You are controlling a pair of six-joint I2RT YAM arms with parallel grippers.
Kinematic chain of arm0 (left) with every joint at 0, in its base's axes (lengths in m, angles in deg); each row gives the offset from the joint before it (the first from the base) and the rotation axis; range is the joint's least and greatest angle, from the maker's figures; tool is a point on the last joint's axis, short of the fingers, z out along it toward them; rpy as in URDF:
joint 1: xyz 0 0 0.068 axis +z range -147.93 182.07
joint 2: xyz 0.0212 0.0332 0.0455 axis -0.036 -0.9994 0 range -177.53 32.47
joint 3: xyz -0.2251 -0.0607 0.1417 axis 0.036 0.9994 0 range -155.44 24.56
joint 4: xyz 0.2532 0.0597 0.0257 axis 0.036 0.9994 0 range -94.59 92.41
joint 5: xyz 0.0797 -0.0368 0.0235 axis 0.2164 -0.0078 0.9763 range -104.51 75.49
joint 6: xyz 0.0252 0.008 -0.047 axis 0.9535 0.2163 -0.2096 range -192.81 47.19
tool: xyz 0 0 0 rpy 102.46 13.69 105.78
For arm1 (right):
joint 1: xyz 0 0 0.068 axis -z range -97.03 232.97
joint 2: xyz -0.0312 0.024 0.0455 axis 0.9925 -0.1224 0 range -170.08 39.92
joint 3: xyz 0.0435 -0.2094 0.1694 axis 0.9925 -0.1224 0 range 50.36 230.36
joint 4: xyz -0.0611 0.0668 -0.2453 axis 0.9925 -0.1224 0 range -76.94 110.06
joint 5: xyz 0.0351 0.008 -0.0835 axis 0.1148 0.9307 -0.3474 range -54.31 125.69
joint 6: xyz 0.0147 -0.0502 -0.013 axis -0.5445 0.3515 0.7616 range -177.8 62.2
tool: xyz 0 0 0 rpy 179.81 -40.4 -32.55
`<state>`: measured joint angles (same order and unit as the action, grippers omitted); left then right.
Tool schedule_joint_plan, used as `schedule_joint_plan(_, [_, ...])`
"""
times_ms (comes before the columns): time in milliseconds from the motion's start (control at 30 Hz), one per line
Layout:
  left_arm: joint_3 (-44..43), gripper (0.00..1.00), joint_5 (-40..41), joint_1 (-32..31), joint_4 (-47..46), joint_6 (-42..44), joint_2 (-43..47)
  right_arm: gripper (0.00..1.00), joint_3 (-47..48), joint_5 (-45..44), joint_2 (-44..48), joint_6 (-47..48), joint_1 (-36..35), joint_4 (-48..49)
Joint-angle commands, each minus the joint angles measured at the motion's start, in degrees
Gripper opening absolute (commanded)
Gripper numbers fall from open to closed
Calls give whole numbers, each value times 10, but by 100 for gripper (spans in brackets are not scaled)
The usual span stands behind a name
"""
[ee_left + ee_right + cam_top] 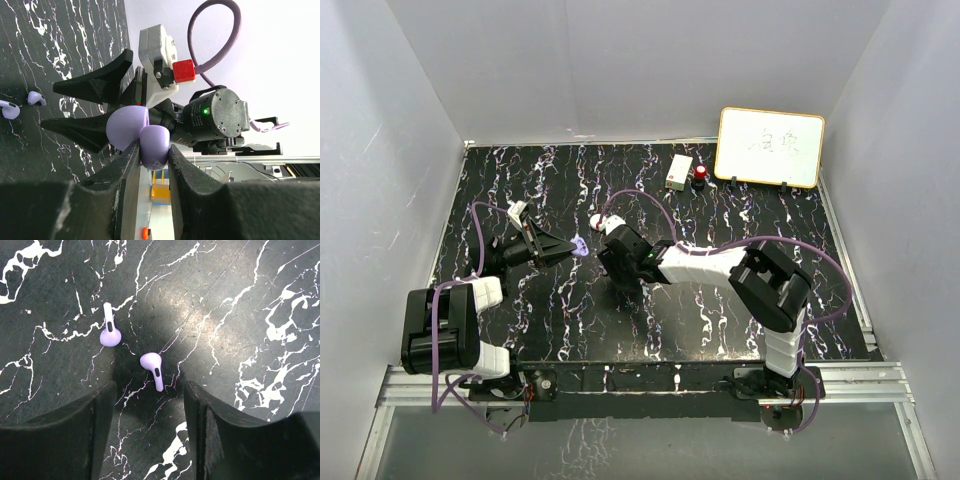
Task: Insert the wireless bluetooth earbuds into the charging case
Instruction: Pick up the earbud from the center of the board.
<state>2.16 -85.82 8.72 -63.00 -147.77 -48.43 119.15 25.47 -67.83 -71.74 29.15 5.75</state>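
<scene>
My left gripper (152, 150) is shut on the open purple charging case (145, 132), held above the table with its lid up. In the top view the case (579, 245) sits at the left gripper (570, 247) tips, just left of my right gripper (617, 275). Two purple earbuds lie loose on the black marble table. One earbud (153, 367) lies just ahead of the gap of my open right gripper (148, 390), untouched. The other earbud (109, 330) lies further out to the left. Both earbuds (36, 98) also show small at the left wrist view's left edge.
A small white and red camera housing sits on the right gripper. Further back stand a white box (678, 172), a red knob (700, 175) and a whiteboard (770, 147). White walls close in the table (770, 220) on three sides.
</scene>
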Motion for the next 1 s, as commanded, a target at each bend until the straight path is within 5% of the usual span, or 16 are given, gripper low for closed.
schedule_joint_plan(0, [-4,0,-11,4,-1,6,22,52,20,0,-9,12,6,40])
schedule_joint_plan(967, [-9,0,-16,18,13,7,44,37,26,37,-45,22,22,67])
